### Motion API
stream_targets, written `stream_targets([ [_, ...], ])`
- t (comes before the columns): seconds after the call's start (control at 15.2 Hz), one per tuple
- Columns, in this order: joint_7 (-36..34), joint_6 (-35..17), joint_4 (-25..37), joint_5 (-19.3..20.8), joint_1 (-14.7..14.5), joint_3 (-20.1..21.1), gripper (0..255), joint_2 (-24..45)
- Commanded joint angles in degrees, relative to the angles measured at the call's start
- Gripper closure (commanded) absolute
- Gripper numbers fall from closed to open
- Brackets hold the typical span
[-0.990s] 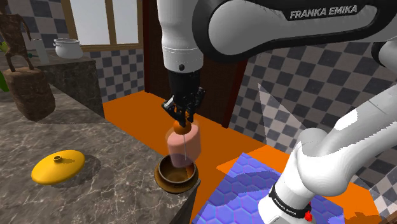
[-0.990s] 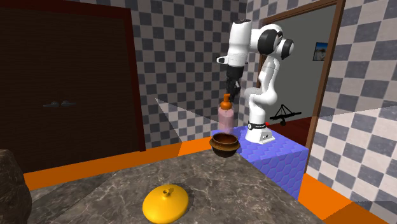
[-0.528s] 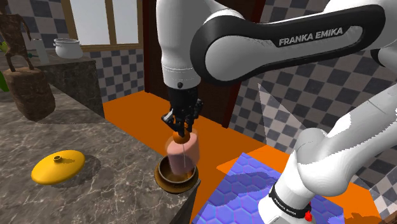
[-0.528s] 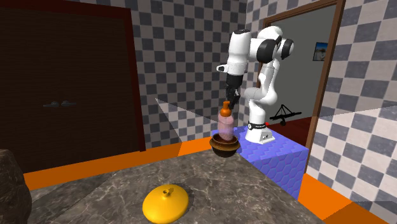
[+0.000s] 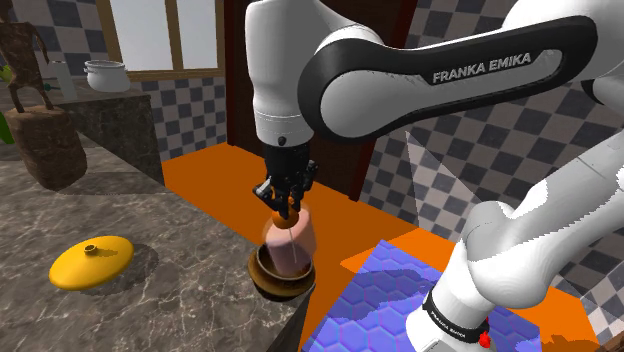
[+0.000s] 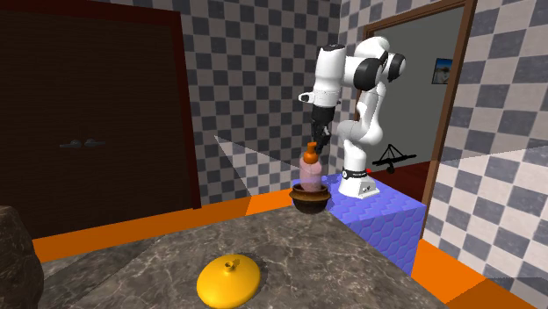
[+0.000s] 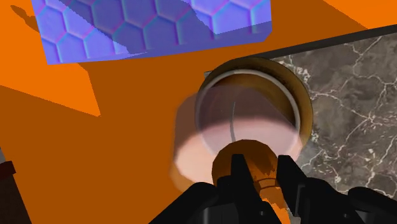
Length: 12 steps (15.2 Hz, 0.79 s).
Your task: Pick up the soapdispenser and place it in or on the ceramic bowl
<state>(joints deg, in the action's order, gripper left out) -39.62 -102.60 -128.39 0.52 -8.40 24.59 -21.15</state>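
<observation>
The gripper clamps the soap dispenser, base seemingly in the bowl, three o'clock from the shoulder view's yellow lid.

My pictures are unevenly lit. The window glows pale white. The yellow lid drops a soft shadow on the stone counter. The big door looks very dark. In my wrist view, darker patches shade the orange floor, and the soap dispenser looks smeared at its edge.
</observation>
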Motion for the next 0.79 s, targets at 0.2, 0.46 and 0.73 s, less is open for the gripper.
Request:
stream_targets([
  [0.2,0.0,0.0,0.0,0.0,0.0,0.0,0,0.2],
  [0.46,0.0,1.9,1.8,-0.1,0.0,0.0,0,0.1],
  [0.73,-0.2,7.2,7.6,0.0,0.0,0.2,0,0.6],
])
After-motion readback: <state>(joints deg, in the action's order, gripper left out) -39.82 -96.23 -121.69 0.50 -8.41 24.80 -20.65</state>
